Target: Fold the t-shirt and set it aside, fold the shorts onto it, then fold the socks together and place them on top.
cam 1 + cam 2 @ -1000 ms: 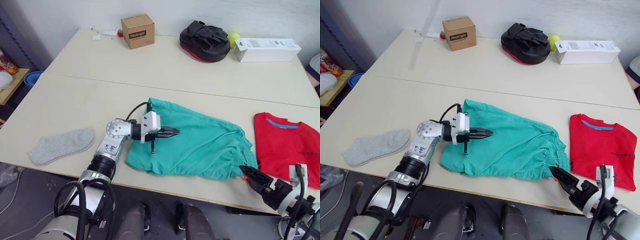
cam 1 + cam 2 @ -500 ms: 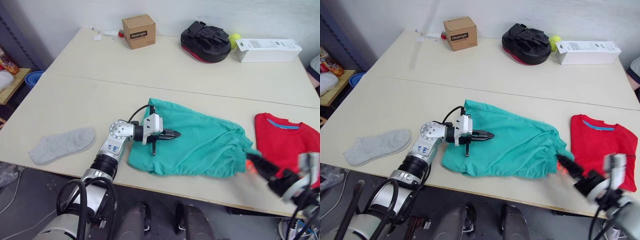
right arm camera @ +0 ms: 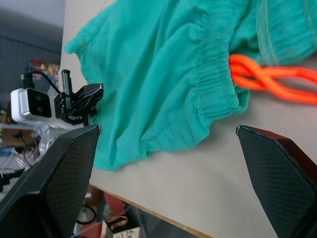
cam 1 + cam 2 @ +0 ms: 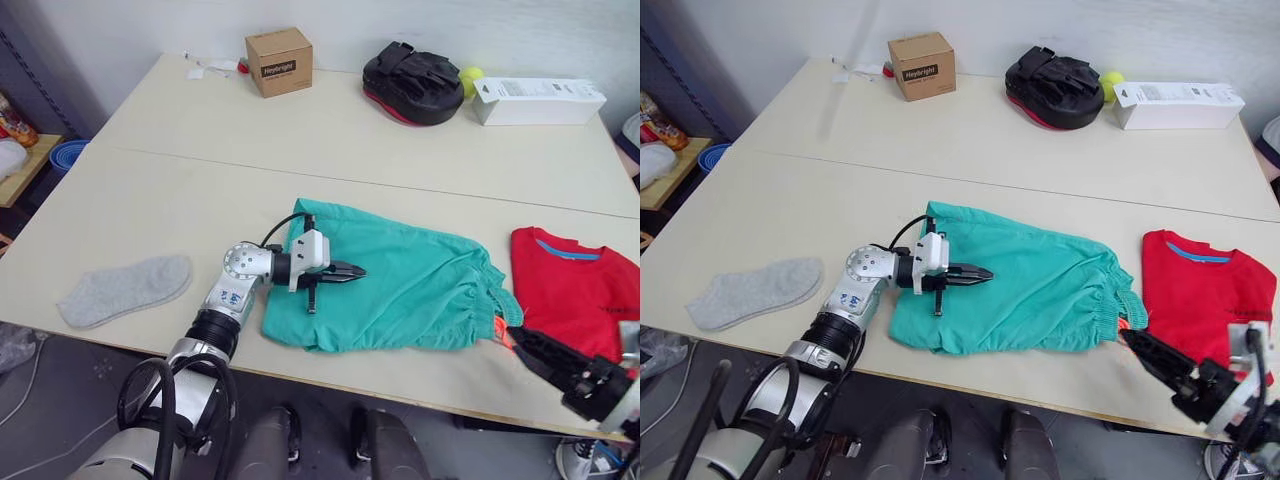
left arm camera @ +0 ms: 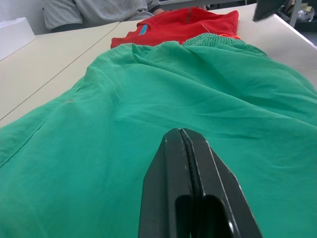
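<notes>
Red t-shirt [image 4: 1205, 292] lies folded at the table's [image 4: 790, 190] right edge. Teal shorts [image 4: 1025, 290] remain mid-table near the front edge, beside it, not stacked. Socks [image 4: 750, 292] lie unfolded at front left. Left gripper [image 4: 975, 273] closed, empty, over the shorts; right gripper [image 3: 163, 163] spread wide.

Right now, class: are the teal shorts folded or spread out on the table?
Spread out, rumpled, not neatly folded: the shorts lie across the table, orange drawstring loose at the waistband.

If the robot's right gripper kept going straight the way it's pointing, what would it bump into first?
Probably the bright orange drawstring and gathered waistband of the teal-green fabric shorts. The open right gripper points at that edge, just short of it, though its height above the table is unclear.
</notes>
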### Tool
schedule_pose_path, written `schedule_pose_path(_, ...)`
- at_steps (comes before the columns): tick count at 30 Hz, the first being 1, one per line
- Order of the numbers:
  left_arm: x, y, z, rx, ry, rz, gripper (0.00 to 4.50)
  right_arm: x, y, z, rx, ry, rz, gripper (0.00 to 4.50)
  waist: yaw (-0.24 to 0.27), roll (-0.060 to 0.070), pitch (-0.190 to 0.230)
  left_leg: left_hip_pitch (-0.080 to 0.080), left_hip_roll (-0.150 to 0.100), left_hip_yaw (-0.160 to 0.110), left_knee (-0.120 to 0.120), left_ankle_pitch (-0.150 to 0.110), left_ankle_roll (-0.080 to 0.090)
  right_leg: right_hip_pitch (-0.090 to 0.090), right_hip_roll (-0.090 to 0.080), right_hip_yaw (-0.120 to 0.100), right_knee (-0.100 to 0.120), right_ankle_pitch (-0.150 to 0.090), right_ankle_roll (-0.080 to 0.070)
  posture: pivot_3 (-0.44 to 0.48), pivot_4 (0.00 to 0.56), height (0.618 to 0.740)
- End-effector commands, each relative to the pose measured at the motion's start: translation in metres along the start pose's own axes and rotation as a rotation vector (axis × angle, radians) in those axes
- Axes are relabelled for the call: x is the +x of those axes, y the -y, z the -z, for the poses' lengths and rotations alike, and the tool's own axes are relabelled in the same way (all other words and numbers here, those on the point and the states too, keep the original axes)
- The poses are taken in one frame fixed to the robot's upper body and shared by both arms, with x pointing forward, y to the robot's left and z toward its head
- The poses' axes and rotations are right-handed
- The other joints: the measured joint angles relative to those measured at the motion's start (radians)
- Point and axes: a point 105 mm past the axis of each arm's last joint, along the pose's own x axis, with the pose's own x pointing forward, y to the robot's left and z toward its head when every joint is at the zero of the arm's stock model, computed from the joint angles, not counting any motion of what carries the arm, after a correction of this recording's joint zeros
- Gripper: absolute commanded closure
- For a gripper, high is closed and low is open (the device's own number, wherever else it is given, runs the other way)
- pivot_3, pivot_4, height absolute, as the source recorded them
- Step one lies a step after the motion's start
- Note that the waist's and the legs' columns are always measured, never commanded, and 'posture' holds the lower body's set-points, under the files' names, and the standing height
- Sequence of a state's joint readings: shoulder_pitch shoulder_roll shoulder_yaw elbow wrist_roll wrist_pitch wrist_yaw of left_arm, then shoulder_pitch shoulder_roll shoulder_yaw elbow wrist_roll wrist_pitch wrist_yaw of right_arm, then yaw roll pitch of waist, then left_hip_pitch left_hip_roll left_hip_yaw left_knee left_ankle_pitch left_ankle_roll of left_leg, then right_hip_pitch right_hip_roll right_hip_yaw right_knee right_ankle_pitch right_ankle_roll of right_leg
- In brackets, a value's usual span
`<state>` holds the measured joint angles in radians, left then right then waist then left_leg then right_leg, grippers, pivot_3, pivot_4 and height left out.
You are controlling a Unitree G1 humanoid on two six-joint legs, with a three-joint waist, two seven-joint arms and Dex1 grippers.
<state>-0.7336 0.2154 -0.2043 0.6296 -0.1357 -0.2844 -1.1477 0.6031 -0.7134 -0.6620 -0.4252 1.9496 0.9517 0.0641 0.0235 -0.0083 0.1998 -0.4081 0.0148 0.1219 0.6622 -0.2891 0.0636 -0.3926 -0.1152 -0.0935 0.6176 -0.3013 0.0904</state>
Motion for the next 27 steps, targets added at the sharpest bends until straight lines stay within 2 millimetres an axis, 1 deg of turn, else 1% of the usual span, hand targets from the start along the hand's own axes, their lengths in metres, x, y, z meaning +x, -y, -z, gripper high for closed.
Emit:
schedule_pose_path(1, 0.001, -0.004, -0.007, 0.031, 0.022, -0.017, 4.50, 0.010, 0.001, 0.012, 0.038, 0.013, 0.053, 0.02, -0.001, 0.000, 0.000, 0.000, 0.000, 0.000, 0.000, 0.000, 0.000, 0.000, 0.000, 0.000, 0.000, 0.000, 0.000, 0.000, 0.150, 0.740)
schedule_pose_path(7, 0.009, -0.014, -0.008, 0.025, 0.011, -0.041, 4.50, 0.034, -0.003, 0.021, 0.109, 0.044, 0.041, 0.02, 0.000, 0.000, 0.000, 0.000, 0.000, 0.000, 0.000, 0.000, 0.000, 0.000, 0.000, 0.000, 0.000, 0.000, 0.000, 0.000, 0.150, 0.740)
schedule_pose_path(9, 0.013, -0.016, -0.006, 0.009, -0.004, -0.038, 4.50, 0.043, 0.000, 0.017, 0.119, 0.060, 0.063, 0.02, -0.002, 0.000, 0.000, 0.000, 0.000, 0.000, 0.000, 0.000, 0.000, 0.000, 0.000, 0.000, 0.000, 0.000, 0.000, 0.000, 0.150, 0.740)
schedule_pose_path(12, 0.020, -0.021, 0.000, -0.004, -0.044, -0.045, 4.50, 0.057, 0.004, 0.005, 0.124, 0.111, 0.083, 0.02, -0.004, 0.000, 0.000, 0.000, 0.000, 0.001, 0.000, 0.000, 0.000, 0.000, 0.000, 0.000, 0.001, 0.000, 0.000, 0.000, 0.150, 0.740)
schedule_pose_path(16, 0.025, -0.027, 0.010, -0.027, -0.101, -0.068, 4.50, 0.073, 0.003, 0.003, 0.114, 0.113, 0.075, 0.02, -0.003, -0.001, 0.000, 0.000, 0.000, 0.001, 0.000, 0.000, 0.000, 0.000, 0.000, 0.000, 0.001, 0.000, 0.000, 0.000, 0.150, 0.740)
schedule_pose_path(19, 0.026, -0.027, 0.020, -0.047, -0.141, -0.077, 4.50, 0.084, 0.009, -0.001, 0.077, 0.154, 0.107, 0.02, -0.005, -0.002, -0.001, 0.000, 0.000, 0.001, 0.001, 0.000, 0.000, 0.000, 0.001, 0.000, 0.001, 0.000, 0.000, 0.000, 0.150, 0.740)
schedule_pose_path(20, 0.026, -0.026, 0.026, -0.064, -0.158, -0.081, 4.50, 0.088, 0.013, -0.006, 0.061, 0.190, 0.134, 0.02, -0.006, -0.005, -0.003, 0.000, 0.000, 0.001, 0.001, 0.000, 0.000, 0.000, 0.001, 0.000, 0.001, 0.000, 0.001, 0.000, 0.150, 0.740)
schedule_pose_path(21, 0.025, -0.025, 0.029, -0.078, -0.166, -0.082, 4.50, 0.092, 0.014, -0.006, 0.057, 0.200, 0.136, 0.02, -0.009, -0.008, -0.004, 0.001, 0.000, 0.001, 0.001, 0.000, 0.000, 0.000, 0.001, 0.000, 0.002, 0.000, 0.001, 0.000, 0.150, 0.740)
schedule_pose_path(23, 0.024, -0.022, 0.033, -0.105, -0.167, -0.074, 4.50, 0.099, 0.012, -0.006, 0.047, 0.218, 0.124, 0.02, -0.013, -0.010, -0.007, 0.001, 0.000, 0.001, 0.001, 0.001, 0.000, 0.000, 0.000, 0.000, 0.002, 0.000, 0.001, 0.000, 0.150, 0.740)
schedule_pose_path(27, 0.022, -0.015, 0.036, -0.106, -0.158, -0.045, 4.50, 0.114, 0.010, 0.002, 0.044, 0.218, 0.111, 0.02, -0.024, -0.014, -0.012, 0.002, 0.000, 0.000, 0.001, 0.000, 0.000, 0.001, 0.000, 0.000, 0.002, 0.000, 0.001, 0.000, 0.150, 0.740)
